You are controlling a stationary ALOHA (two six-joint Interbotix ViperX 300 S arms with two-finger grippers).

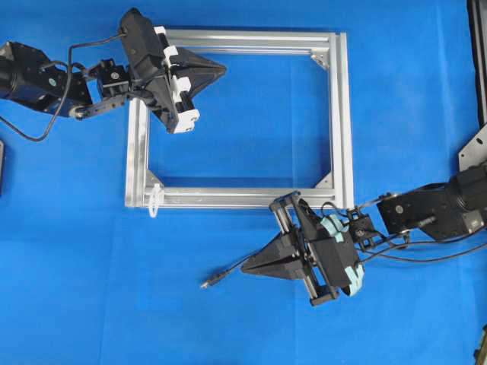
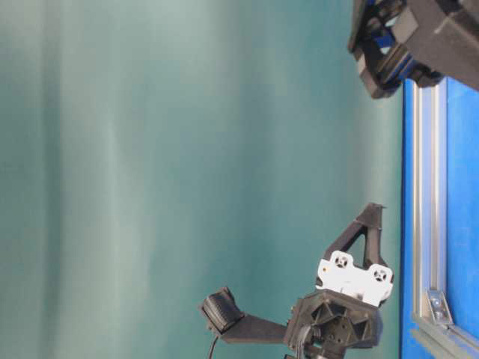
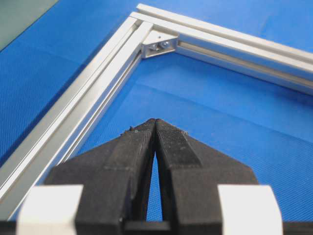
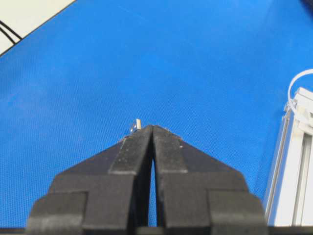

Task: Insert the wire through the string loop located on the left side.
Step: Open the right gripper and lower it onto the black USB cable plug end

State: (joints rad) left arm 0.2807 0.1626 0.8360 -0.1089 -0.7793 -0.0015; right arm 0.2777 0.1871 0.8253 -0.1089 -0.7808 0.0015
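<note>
The wire is a thin black cable ending in a small plug with a metallic tip. It runs out leftward from the fingertips of my right gripper, which is shut on it below the frame's near rail. The plug tip peeks just past the closed right gripper. The white string loop hangs at the frame's near left corner, and the same string loop shows far right in the right wrist view. My left gripper is shut and empty over the frame's far left part, seen as the left gripper.
The square aluminium frame lies flat on the blue mat. One frame corner bracket lies ahead of the left fingers. A frame rail runs along the right of the right wrist view. Arm cables trail at the right.
</note>
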